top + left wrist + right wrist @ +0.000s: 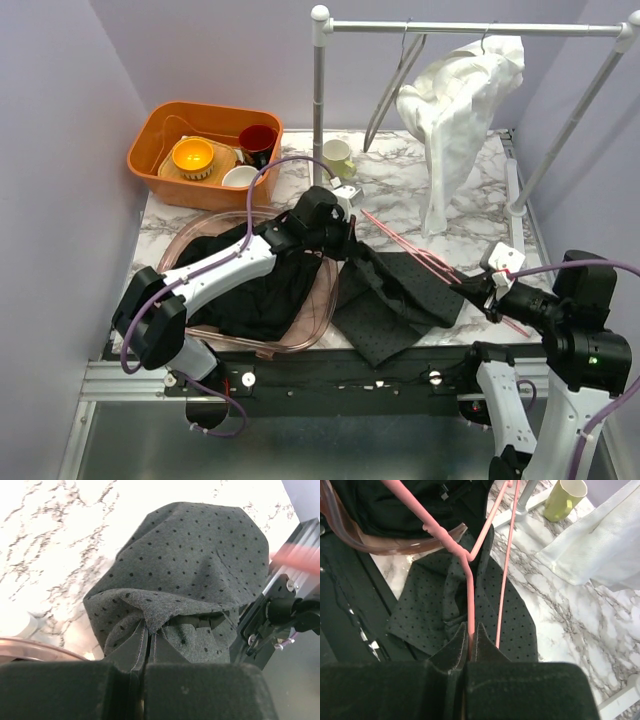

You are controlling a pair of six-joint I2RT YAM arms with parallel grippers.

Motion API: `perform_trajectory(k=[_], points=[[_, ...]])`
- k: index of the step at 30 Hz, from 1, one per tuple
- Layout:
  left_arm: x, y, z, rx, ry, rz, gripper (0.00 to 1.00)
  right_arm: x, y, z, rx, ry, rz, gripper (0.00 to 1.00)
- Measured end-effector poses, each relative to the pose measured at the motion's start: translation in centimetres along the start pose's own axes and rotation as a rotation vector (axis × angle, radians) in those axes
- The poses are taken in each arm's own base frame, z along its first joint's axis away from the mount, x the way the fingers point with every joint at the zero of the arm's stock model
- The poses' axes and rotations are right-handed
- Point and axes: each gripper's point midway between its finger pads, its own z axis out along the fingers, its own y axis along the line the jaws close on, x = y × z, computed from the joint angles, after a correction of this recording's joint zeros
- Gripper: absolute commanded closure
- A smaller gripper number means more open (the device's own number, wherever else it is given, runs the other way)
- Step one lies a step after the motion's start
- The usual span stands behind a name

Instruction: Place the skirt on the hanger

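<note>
On a marbled tabletop [390, 185] between lilac walls. Near the front edge, a dark dotted skirt [400, 295], mostly flat, one fold bunched up and pinched in the closed jaws of the left gripper [149, 632]. Across the cloth, a pink hanger [468, 585], clamped on one wire by the closed jaws of the right gripper [471, 632]. Looks like mid-step: bringing waistband and hanger together. Next calls for finding the waist edge and feeding it onto the hanger without dragging cloth over the front edge. Hemmed in on the left by a clear basket [290, 346] of dark clothes; more open room behind, toward the rack [319, 100] and its white garment [455, 110].
</note>
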Motion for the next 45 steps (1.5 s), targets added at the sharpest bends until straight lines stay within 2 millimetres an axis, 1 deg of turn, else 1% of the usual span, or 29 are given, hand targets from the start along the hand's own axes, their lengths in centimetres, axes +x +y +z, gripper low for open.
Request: perform_trajectory(k=[4, 10, 13, 17, 23, 30, 33, 36, 40, 45], points=[[-0.5, 1.0, -0.2, -0.019, -0.013, -0.020, 1.00, 0.4, -1.1, 0.4, -0.007, 0.024, -0.040, 0.99], [-2.0, 3.4, -0.6, -0.068, -0.057, -0.099, 1.00, 1.3, -2.5, 1.0, -0.023, 0.063, -0.046, 1.00], [-3.1, 4.6, -0.5, -0.084, -0.090, -0.145, 1.00, 2.4, -2.8, 1.6, -0.048, 0.082, -0.020, 0.99], [-3.9, 5.4, 0.0, -0.094, -0.105, -0.182, 1.00, 4.0, -3.0, 2.5, -0.090, 0.111, 0.031, 0.99], [-5.8, 5.1, 0.8, -0.080, -0.123, -0.184, 1.00, 4.5, -3.3, 3.3, -0.141, 0.127, 0.059, 0.99], [-8.0, 4.5, 0.9, -0.066, -0.151, -0.172, 1.00, 5.1, -3.3, 4.5, -0.218, 0.144, 0.103, 0.99], [-8.2, 4.6, 1.1, -0.068, -0.149, -0.173, 1.00, 5.2, -3.0, 4.9, -0.256, 0.156, 0.138, 0.99], [-7.9, 4.7, 1.1, -0.074, -0.138, -0.172, 1.00, 5.7, -2.9, 4.9, -0.247, 0.191, 0.196, 0.99], [-7.7, 4.9, 0.9, -0.084, -0.122, -0.163, 1.00, 6.3, -3.0, 4.2, -0.187, 0.245, 0.243, 0.99], [-7.1, 5.3, 0.6, -0.099, -0.098, -0.152, 1.00, 7.0, -3.6, 3.2, -0.076, 0.308, 0.258, 0.99]])
